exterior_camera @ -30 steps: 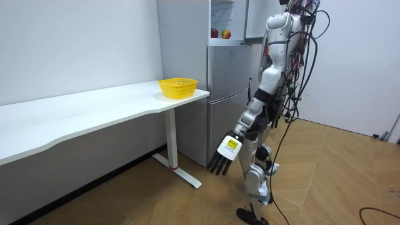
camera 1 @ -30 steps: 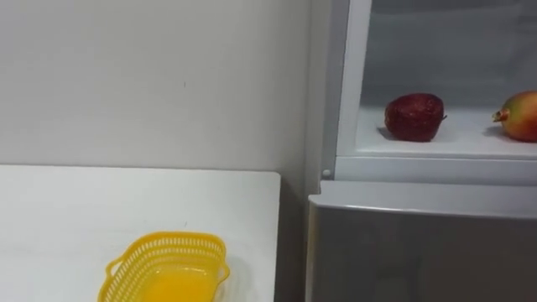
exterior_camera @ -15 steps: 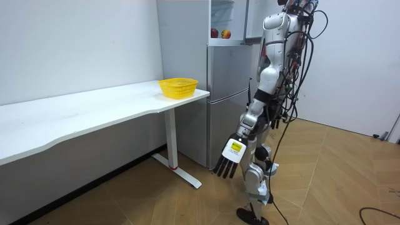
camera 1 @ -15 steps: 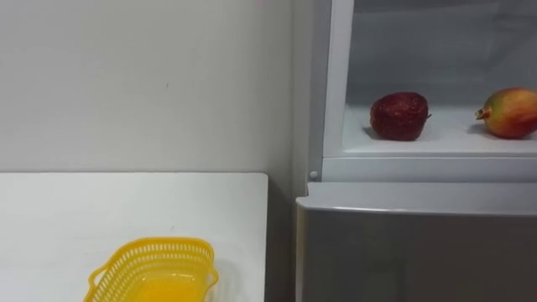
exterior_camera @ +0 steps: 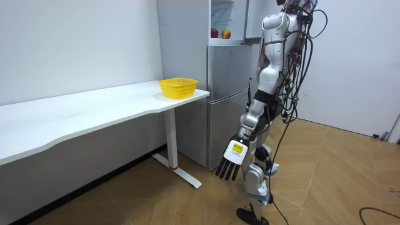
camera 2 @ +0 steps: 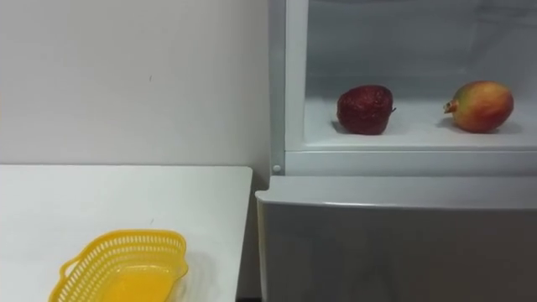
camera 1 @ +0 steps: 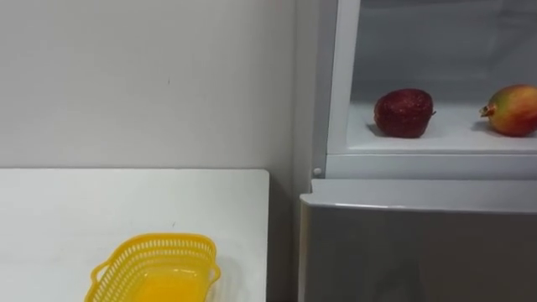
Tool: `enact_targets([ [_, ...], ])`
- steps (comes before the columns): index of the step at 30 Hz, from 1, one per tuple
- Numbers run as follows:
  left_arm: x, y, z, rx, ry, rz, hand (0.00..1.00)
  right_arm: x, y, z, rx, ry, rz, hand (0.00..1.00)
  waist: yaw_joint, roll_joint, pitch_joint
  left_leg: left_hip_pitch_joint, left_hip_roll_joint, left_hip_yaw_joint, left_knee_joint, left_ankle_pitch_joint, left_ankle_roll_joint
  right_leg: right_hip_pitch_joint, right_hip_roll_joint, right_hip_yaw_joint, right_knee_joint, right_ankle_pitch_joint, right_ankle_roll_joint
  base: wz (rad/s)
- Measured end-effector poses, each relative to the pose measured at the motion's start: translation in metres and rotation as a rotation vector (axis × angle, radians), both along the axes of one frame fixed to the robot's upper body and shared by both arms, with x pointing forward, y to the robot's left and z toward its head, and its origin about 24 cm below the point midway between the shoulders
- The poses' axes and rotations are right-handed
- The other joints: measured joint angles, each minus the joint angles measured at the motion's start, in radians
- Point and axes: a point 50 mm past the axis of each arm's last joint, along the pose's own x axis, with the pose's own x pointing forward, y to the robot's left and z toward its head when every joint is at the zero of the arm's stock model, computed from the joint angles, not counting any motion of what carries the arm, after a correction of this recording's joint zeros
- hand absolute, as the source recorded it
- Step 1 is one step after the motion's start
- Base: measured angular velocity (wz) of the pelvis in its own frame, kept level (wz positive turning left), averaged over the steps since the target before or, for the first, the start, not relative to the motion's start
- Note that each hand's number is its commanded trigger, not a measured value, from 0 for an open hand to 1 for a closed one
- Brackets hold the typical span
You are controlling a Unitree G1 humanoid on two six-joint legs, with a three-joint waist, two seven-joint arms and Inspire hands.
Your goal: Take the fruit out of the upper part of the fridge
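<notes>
The yellow basket (camera 1: 153,267) on the desk (camera 1: 84,201) is cut off by the lower edge of both eye views, which hides its near end. In the left eye view the red-and-yellow fruit (camera 1: 513,109) on the fridge shelf (camera 1: 453,139) runs off the right edge, and the upper compartment's top lies out of frame. In the room view this fruit and the dark red fruit (camera 1: 404,113) beside it are too small to tell their kind.
</notes>
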Motion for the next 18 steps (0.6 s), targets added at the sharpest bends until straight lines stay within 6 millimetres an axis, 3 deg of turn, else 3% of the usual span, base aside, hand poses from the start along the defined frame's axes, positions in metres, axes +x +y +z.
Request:
enact_targets([
  [2, 0.002, 0.001, 0.001, 0.007, -0.024, 0.001, 0.0, 0.027, 0.002, 0.012, -0.037, -0.134, 0.019, 0.0, -0.001, 0.001, -0.0004, 0.0, 0.0, 0.001, 0.002, 0.0, 0.0, 0.003, 0.0, -0.002, -0.003, 0.0, 0.0, 0.0],
  [5, 0.004, 0.002, 0.002, 0.02, -0.053, -0.008, 0.0, 0.051, 0.006, 0.028, -0.074, -0.287, 0.053, 0.0, 0.002, 0.0, -0.001, 0.0, -0.001, 0.005, 0.008, 0.0, 0.0, 0.003, 0.0, -0.003, -0.014, 0.0, 0.0, 0.0],
  [7, 0.005, 0.001, 0.002, 0.022, -0.059, -0.012, 0.0, 0.066, 0.01, 0.04, -0.094, -0.375, 0.056, 0.0, 0.006, 0.005, -0.0056, -0.003, 0.0, 0.008, 0.008, 0.0, 0.0, 0.007, 0.002, 0.001, -0.018, 0.0, 0.0, -0.04],
  [8, 0.006, 0.0, 0.002, 0.022, -0.06, -0.018, 0.0, 0.069, 0.012, 0.044, -0.106, -0.396, 0.039, 0.0, 0.0, 0.0, -0.0013, -0.004, 0.001, 0.007, 0.008, 0.0, 0.0, 0.009, 0.004, 0.001, -0.019, 0.004, 0.001, 0.0],
  [9, 0.006, 0.0, 0.002, 0.021, -0.061, -0.025, 0.0, 0.068, 0.013, 0.044, -0.111, -0.397, 0.035, 0.0, 0.0, 0.006, -0.0029, -0.003, 0.002, 0.007, 0.007, 0.0, 0.0, 0.01, 0.004, 0.001, -0.019, 0.005, 0.0, -0.05],
  [11, 0.011, -0.007, 0.0, 0.002, -0.072, -0.055, 0.0, 0.074, 0.019, 0.061, -0.136, -0.462, 0.057, 0.0, 0.015, 0.012, 0.0041, -0.004, 0.004, 0.031, 0.002, 0.0, 0.0, -0.007, 0.01, 0.024, -0.015, 0.01, -0.001, -0.32],
  [18, 0.009, -0.012, -0.002, -0.03, -0.064, -0.055, 0.0, 0.084, 0.024, 0.109, -0.249, -0.673, 0.048, 0.0, 0.026, 0.012, 0.0103, -0.018, 0.005, 0.055, 0.005, 0.0, 0.0, -0.051, 0.017, 0.072, 0.002, 0.02, -0.004, -0.27],
])
